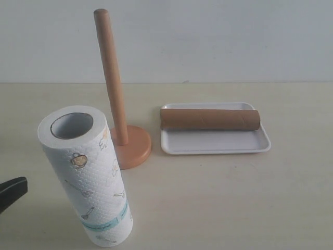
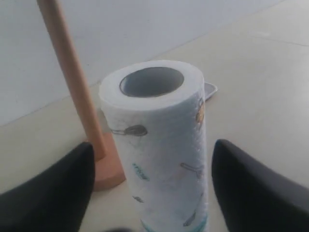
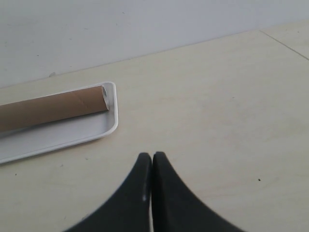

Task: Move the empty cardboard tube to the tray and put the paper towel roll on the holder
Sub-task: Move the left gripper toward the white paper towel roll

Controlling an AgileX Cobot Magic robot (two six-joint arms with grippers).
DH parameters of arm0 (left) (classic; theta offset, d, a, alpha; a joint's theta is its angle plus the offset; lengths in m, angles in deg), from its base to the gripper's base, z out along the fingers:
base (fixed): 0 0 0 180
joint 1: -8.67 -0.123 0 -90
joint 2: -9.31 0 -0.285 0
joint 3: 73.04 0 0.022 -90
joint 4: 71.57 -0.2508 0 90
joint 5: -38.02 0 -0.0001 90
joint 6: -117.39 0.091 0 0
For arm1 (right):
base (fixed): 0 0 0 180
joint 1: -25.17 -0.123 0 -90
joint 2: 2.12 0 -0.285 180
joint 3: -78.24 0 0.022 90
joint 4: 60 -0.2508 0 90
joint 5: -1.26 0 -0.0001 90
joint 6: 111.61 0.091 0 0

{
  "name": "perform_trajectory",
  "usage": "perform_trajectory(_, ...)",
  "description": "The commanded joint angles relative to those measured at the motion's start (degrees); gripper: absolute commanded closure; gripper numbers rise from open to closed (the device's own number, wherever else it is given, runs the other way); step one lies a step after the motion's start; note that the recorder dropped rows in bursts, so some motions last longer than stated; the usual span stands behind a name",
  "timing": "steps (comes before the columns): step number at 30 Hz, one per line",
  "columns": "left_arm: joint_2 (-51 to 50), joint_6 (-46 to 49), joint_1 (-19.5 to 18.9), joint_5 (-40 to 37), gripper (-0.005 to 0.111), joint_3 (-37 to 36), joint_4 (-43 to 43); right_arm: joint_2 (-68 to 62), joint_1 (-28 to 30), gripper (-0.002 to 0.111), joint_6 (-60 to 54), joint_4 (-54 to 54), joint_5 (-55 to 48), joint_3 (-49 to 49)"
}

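Note:
The white printed paper towel roll stands upright at the front left, grey core facing up. My left gripper is open and straddles the paper towel roll; a wide gap shows on one side and a narrow one on the other. One of its black fingers pokes in at the left edge. The wooden holder stands bare just behind the roll. The brown cardboard tube lies across the white tray. My right gripper is shut on nothing, hovering over the table beside the tray.
The holder's round base sits close to the roll and a short way left of the tray. A pale wall runs along the back of the cream table.

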State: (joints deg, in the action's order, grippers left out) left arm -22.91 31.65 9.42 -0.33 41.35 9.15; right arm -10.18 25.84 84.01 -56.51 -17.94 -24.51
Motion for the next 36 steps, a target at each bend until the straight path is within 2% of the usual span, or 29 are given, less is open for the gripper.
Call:
perform_trajectory(1, -0.7, 8.0, -0.2, -0.8, 0.054, -0.8, 4.9, 0.3, 0.4, 0.108, 0.0, 0.0, 0.5, 0.0)
perform_trajectory(4, -0.7, 13.7, -0.2, -1.1, 0.054, -1.5, 8.4, 0.3, 0.4, 0.108, 0.0, 0.0, 0.5, 0.0)
perform_trajectory(10, -0.7, 17.7, -0.2, -1.1, 0.055, -4.3, 18.4, 0.3, 0.4, 0.108, 0.0, 0.0, 0.5, 0.0)
perform_trajectory(13, -0.7, 21.2, -0.2, -1.1, 0.054, -5.6, 19.2, 0.3, 0.4, 0.108, 0.0, 0.0, 0.5, 0.0)
perform_trajectory(15, -0.7, 21.3, -0.2, -1.1, 0.048, -5.6, 19.2, 0.3, 0.4, 0.108, 0.0, 0.0, 0.5, 0.0)
perform_trajectory(19, -0.7, 21.3, -0.2, -1.1, 0.024, -5.6, 19.2, 0.3, 0.4, 0.108, 0.0, 0.0, 0.5, 0.0)
perform_trajectory(21, -0.7, 21.3, -0.2, -1.1, 0.019, -5.6, 19.2, 0.3, 0.4, 0.108, 0.0, 0.0, 0.5, 0.0)
perform_trajectory(27, -5.4, 21.1, -0.2, -2.8, 0.019, -4.7, 19.2, 0.3, 0.4, 0.108, 0.0, 0.0, 0.5, 0.0)
perform_trajectory(36, -18.1, 21.3, -0.2, -3.7, 0.019, -1.1, 19.2, 0.3, 0.4, 0.108, 0.0, 0.0, 0.5, 0.0)
